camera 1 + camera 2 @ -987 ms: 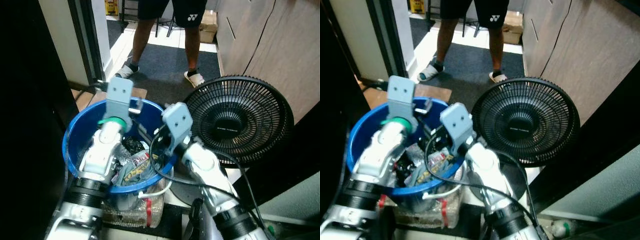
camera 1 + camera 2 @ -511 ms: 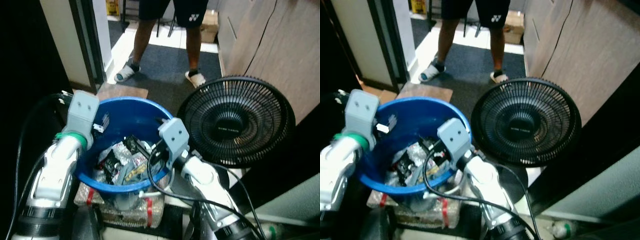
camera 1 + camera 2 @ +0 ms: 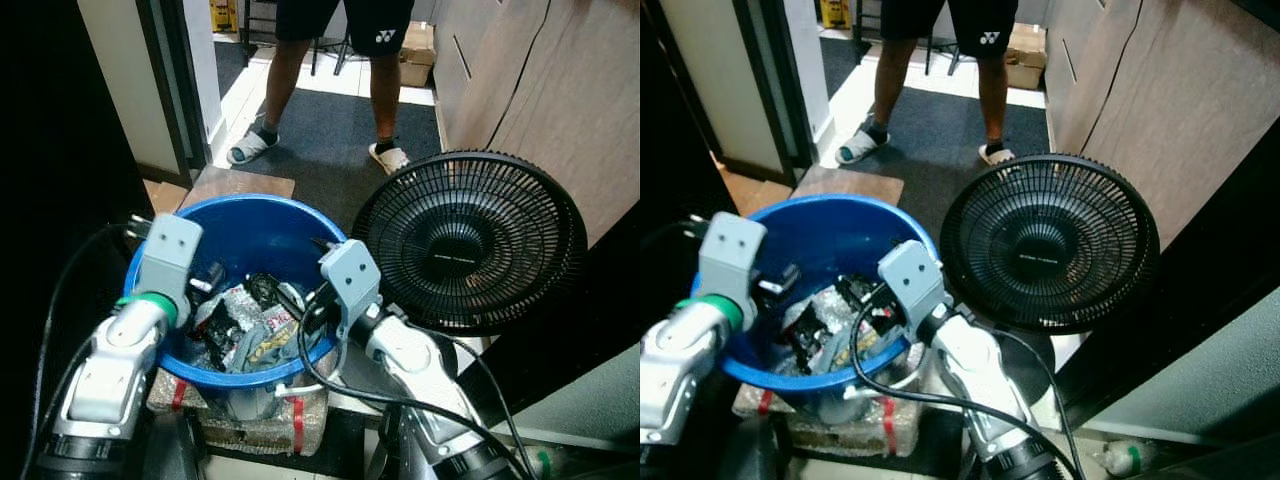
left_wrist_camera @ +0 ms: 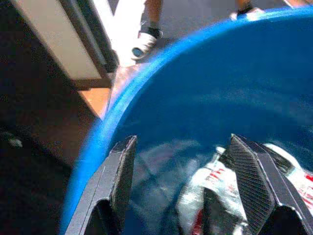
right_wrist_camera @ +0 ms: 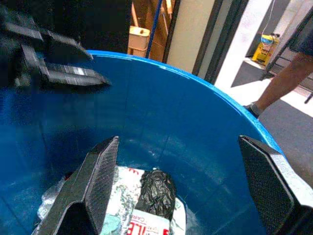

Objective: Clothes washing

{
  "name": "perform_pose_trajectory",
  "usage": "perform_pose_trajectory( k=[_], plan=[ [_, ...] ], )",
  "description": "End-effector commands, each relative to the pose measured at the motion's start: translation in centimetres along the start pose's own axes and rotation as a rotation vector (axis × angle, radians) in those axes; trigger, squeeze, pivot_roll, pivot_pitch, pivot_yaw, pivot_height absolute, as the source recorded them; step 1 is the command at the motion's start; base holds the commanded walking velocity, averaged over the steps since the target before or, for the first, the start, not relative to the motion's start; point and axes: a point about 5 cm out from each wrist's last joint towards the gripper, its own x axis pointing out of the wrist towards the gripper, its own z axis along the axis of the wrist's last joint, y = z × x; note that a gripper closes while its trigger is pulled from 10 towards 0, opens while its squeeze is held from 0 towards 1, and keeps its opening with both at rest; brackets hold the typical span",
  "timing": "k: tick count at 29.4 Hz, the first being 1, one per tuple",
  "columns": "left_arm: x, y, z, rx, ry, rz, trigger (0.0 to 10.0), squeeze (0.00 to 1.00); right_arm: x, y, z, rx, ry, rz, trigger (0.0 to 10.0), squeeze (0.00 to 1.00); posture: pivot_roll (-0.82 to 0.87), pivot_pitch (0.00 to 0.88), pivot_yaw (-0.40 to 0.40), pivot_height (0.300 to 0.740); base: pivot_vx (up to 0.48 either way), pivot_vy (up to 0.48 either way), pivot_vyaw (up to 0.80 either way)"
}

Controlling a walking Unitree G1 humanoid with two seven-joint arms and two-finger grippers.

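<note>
Cramped hallway floor holds a blue tub [image 3: 235, 215] beside a fan [image 3: 470, 240]; left gripper [image 4: 181, 191] and right gripper [image 5: 181, 196], fingers apart, are over the tub's inside, likely to lift it

Glossy blue plastic tub [image 3: 262, 225]

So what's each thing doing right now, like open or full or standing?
blue tub: upright, partly filled with crumpled clothes and packets
left gripper: open, over the tub's inside, holding nothing
right gripper: open, inside the tub, holding nothing
black fan: upright beside the tub; blades not clear
person: standing at the doorway
</note>
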Motion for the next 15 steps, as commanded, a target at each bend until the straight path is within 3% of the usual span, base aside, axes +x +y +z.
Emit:
perform_pose_trajectory(
  k=[1, 7, 12, 15],
  plan=[
    [-0.1, 0.4, 0.3, -0.006, -0.005, 0.004, 10.0, 0.0, -0.3, 0.0, -0.2, 0.008, 0.012, -0.011, 10.0, 0.0, 0.12, 0.088, -0.014, 0.3, 0.0, 0.0, 0.0],
    [-0.1, 3.1, 0.4, 0.042, -0.002, 0.088, 10.0, 0.0, -0.2, 0.1, -0.5, 0.016, 0.018, -0.014, 10.0, 0.0, 0.13, 0.088, -0.017, 0.3, 0.0, 0.0, 0.0],
    [-0.1, 3.3, 0.3, 0.045, 0.0, 0.098, 10.0, 0.0, -0.2, 0.1, -0.5, 0.017, 0.019, -0.014, 10.0, 0.0, 0.13, 0.088, -0.017, 0.3, 0.0, 0.0, 0.0],
    [0.1, 3.4, -0.4, 0.074, 0.034, 0.159, 10.0, 0.0, -0.2, 0.1, -0.6, 0.017, 0.022, -0.013, 10.0, 0.0, 0.12, 0.088, -0.016, 0.3, 0.0, 0.0, 0.0]
  ],
)
